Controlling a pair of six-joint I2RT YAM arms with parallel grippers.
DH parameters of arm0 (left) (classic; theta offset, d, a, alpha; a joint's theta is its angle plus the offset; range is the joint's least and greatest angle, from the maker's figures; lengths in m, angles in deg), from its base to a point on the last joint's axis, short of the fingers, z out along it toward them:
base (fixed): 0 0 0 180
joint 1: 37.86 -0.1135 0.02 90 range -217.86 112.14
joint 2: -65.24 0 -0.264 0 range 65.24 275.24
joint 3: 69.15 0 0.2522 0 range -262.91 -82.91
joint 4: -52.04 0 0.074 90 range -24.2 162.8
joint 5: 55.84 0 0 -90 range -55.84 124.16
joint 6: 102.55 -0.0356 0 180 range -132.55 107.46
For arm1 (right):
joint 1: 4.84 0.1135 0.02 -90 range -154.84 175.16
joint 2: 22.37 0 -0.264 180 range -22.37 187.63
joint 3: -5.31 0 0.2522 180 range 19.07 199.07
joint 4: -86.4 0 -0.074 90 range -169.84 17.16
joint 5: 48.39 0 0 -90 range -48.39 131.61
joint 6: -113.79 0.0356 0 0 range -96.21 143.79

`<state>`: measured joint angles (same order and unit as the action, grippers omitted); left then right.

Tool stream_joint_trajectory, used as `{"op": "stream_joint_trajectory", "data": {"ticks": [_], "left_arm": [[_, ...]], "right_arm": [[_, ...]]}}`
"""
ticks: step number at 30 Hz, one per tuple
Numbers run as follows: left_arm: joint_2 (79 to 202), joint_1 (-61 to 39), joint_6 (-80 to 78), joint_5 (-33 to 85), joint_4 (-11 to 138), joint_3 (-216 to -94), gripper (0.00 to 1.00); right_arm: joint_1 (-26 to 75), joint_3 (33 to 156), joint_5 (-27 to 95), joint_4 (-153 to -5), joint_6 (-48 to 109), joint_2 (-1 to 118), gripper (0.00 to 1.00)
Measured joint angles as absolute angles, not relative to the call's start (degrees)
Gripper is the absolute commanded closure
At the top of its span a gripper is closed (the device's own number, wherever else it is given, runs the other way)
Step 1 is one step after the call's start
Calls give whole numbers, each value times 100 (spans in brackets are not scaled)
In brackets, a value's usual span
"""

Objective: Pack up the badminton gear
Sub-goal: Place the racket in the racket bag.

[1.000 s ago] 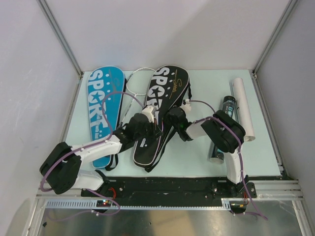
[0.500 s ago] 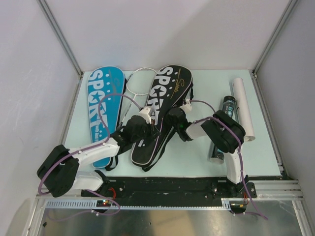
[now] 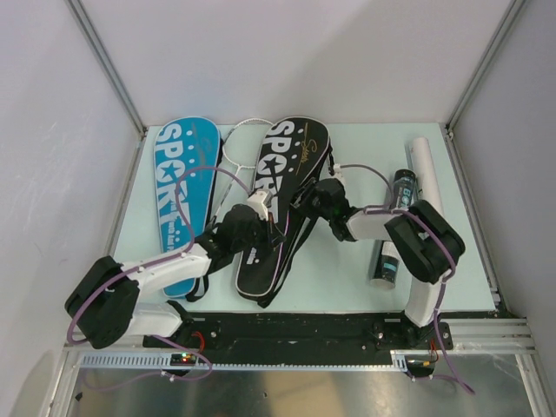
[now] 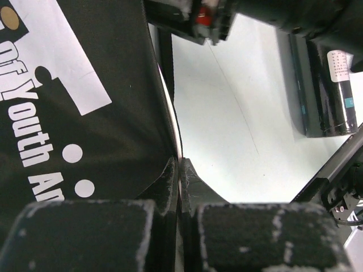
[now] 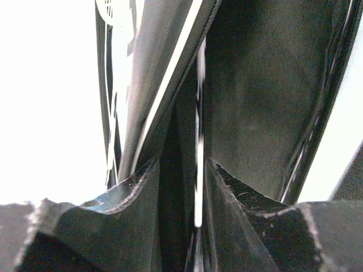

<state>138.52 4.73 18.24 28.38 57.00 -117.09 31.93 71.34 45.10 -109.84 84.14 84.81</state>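
The black "SPORT" racket bag (image 3: 291,174) lies slanted mid-table. My left gripper (image 3: 271,231) is shut on its lower edge; in the left wrist view the fingertips (image 4: 169,173) pinch the bag's white-piped rim (image 4: 170,113). My right gripper (image 3: 314,195) is closing on the bag's right edge; in the right wrist view the bag (image 5: 255,85) fills the frame, its rim between the fingers (image 5: 136,187). A blue "SPORT" bag (image 3: 178,182) lies at the left. A white racket head (image 3: 243,143) shows between the bags. No shuttlecocks show.
A black shuttle tube (image 3: 391,234) and a white tube (image 3: 430,187) lie at the right; the black tube also shows in the left wrist view (image 4: 326,85). Metal posts and grey walls bound the table. The arm bases sit on a black rail (image 3: 295,330) at the near edge.
The right arm has swung its elbow rightward and its gripper has moved farther up the bag's right edge. The black bag has shifted and turned slightly. The left gripper keeps its hold.
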Motion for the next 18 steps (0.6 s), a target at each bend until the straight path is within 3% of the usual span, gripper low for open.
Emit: {"op": "stream_joint_trajectory", "data": {"ticks": [9, 18], "left_arm": [[14060, 408, 1695, 2838, 5711, -11709, 100], [14079, 392, 1691, 2812, 5709, -11709, 100]], "right_arm": [[3071, 6745, 3137, -9979, 8211, 7860, 71], [3390, 6127, 2165, -10084, 8244, 7775, 77]]}}
